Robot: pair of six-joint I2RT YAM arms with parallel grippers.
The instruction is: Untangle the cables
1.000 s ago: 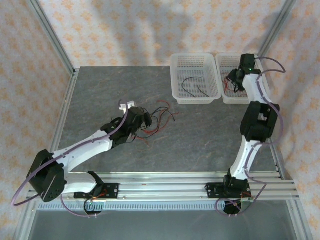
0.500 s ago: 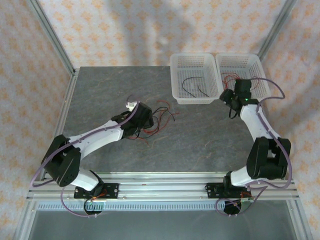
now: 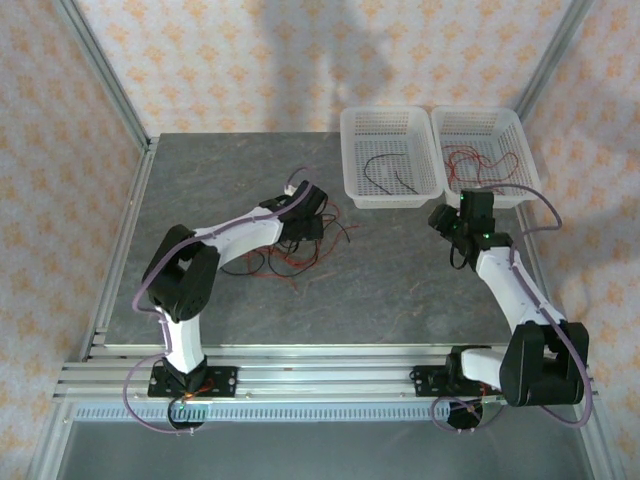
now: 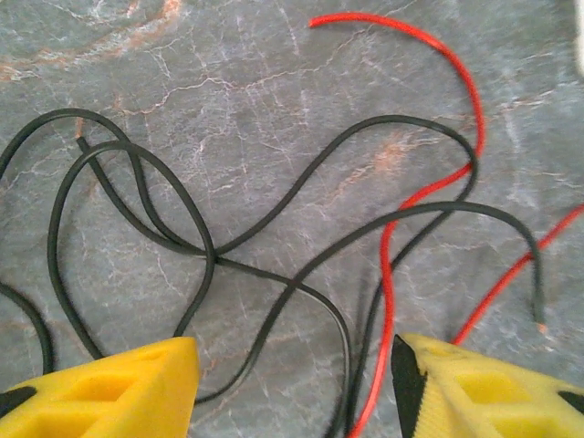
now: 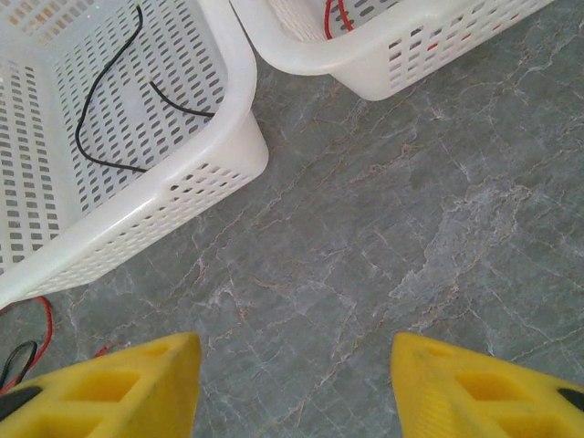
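L hand (image 4: 294, 354) shifted over cables (image 4: 214, 258) mid-bench, spread, straddling black & red strands, not yet pinching. R hand (image 5: 294, 354) spread, empty, backed out of far-right basket (image 5: 383, 73) onto bench (image 5: 411, 228) beside it. Likely lining up next pull-apart.

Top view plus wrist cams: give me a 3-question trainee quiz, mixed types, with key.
1. True or false: the left basket holds red wires.
2. The right gripper hovers open over: A) bare table B) the tangle C) a basket's inside.
3. Fill in: between the left gripper's open jaws lie black and ___ cables.
Key: 1 false, its wires are black. 2 A. 3 red.
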